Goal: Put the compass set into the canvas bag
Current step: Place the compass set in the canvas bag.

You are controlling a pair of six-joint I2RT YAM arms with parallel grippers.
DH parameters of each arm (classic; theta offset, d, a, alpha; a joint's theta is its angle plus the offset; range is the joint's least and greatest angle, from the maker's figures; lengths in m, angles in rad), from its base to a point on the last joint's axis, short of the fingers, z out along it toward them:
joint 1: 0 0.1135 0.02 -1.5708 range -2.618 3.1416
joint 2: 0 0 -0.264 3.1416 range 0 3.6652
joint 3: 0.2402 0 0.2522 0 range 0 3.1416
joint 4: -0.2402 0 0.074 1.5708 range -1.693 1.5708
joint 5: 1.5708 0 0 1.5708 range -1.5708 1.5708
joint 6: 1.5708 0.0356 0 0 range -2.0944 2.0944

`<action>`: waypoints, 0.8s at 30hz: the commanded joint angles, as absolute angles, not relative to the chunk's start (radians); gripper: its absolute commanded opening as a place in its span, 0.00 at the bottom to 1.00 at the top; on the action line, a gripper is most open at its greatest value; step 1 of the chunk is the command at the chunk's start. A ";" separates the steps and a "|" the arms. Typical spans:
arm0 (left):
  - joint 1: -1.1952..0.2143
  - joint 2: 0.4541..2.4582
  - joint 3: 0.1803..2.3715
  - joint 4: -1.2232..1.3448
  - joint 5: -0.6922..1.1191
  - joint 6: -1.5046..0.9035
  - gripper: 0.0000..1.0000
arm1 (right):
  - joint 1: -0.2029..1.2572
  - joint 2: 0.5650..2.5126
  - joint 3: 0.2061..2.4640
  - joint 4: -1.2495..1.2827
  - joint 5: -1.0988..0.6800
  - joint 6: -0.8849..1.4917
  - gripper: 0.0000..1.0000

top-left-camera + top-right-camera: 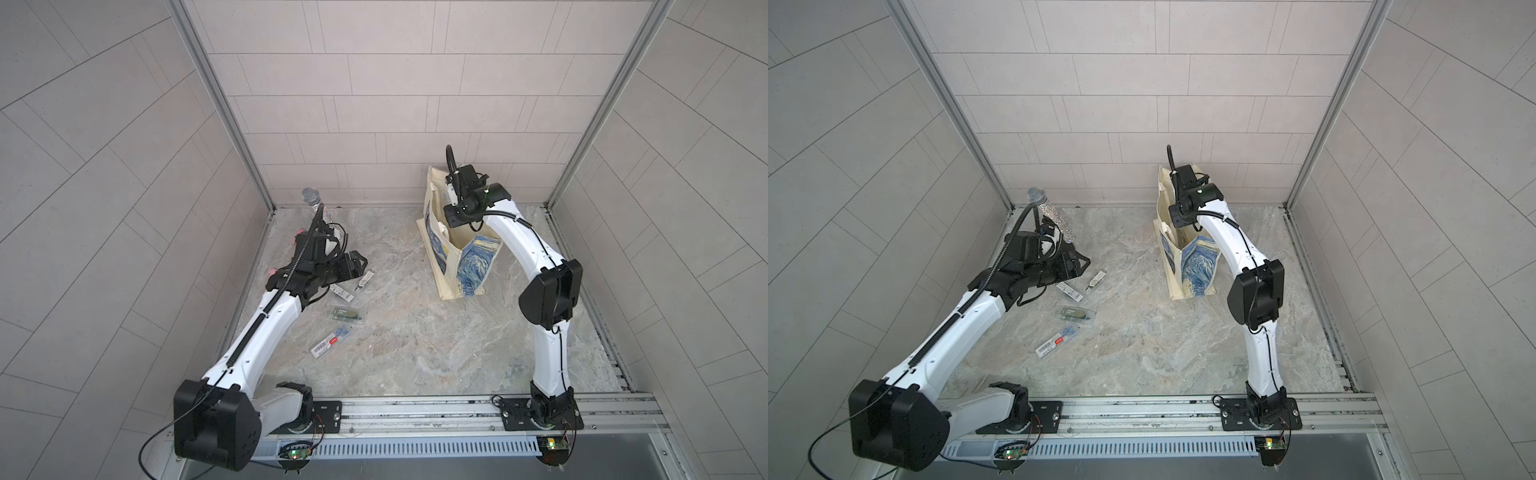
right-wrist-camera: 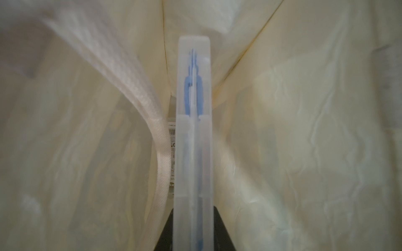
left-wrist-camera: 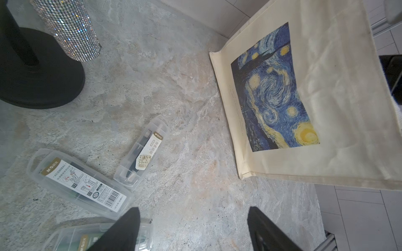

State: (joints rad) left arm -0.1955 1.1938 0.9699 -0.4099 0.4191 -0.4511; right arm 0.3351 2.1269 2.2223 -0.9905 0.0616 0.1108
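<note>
Canvas bag (image 1: 453,266) stands upright; right arm (image 1: 515,237) reaches into its top. Four clear cases (image 1: 347,313) lie by the left gripper (image 1: 359,264).

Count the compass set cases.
5. Four cases on the table; the right gripper holds a fifth case inside the canvas bag. A barcode label behind it suggests another, mostly hidden.

Tight inside the canvas bag (image 2: 304,130): its cream handle strap (image 2: 161,165) droops into the opening, right beside the clear compass case (image 2: 194,152), lining close on both sides. Out on the marble table (image 1: 415,340), open ground between bag and the scattered compass cases (image 1: 346,313); a rhinestone microphone (image 1: 309,196) blocks the far-left corner.
</note>
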 commanded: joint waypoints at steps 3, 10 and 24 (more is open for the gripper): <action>-0.186 1.225 0.963 -0.407 0.430 -0.424 0.83 | 0.328 2.226 2.342 -1.104 0.067 0.097 0.00; -0.186 1.239 0.966 -0.402 0.426 -0.421 0.83 | 0.312 2.318 2.388 -1.125 0.059 0.106 0.00; -0.179 1.258 0.958 -0.381 0.413 -0.451 0.83 | 0.302 2.392 2.352 -1.137 0.068 0.150 0.04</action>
State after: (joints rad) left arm -0.1856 1.2533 0.9634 -0.3958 0.4210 -0.4438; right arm 0.3050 2.3871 2.3497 -1.1122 0.0540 0.1341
